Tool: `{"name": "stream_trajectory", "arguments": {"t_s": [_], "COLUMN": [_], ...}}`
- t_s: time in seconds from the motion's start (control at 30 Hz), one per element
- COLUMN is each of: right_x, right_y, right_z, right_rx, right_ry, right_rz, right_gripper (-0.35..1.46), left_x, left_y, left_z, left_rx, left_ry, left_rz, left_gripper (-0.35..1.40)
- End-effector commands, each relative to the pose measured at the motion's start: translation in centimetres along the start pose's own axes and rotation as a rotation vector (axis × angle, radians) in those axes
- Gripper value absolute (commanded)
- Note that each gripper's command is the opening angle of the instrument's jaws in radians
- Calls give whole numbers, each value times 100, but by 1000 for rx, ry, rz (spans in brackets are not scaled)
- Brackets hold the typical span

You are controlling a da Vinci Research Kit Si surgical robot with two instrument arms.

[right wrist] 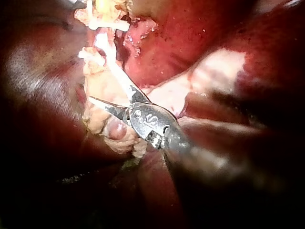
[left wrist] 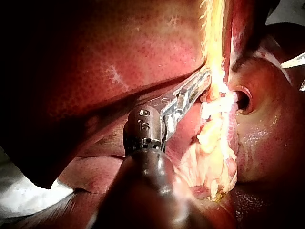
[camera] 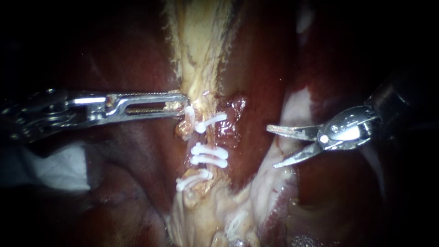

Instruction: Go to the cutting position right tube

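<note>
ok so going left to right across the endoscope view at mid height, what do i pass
left instrument, gripping the pale tube at its edge → white clips across that tube → dark red liver → right instrument, blades open

A strip of tissue (camera: 201, 55) runs from far to near down the middle of your field, with liver (camera: 132, 151) on both sides. Several clips (camera: 209, 155) lie across the strip, one nearer than the next. Your left instrument (camera: 183, 103) reaches in level from the left, its jaws closed on the strip's left edge, just beside the farthest clip. Your right instrument (camera: 271, 147) sits right of the clips, apart from them, with its blades parted and pointing left. A cloth (camera: 59, 167) lies at the near left, nearer than the left instrument's shaft.
</note>
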Motion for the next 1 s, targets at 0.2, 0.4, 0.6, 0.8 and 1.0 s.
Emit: {"name": "stream_trajectory", "arguments": {"t_s": [0.2,0.4,0.6,0.8,1.0], "right_x": [-1,-14,-32,-39,-37], "right_y": [-1,-2,6,24,50], "right_z": [6,29,59,80,107], "right_rx": [15,44,83,120,154], "right_ry": [4,3,-7,-6,-5], "right_rz": [11,67,152,204,240], "right_gripper": [127,127,124,109,99], "left_x": [-4,-16,-19,-20,-20], "left_y": [-2,-4,-18,-25,-26], "left_z": [-10,-38,-61,-67,-71], "left_rx": [6,-4,-2,-1,0], "left_ry": [4,4,-6,-8,-7], "left_rz": [-2,-10,-16,-18,-18], "left_gripper": [-35,-35,-35,-35,-35]}}
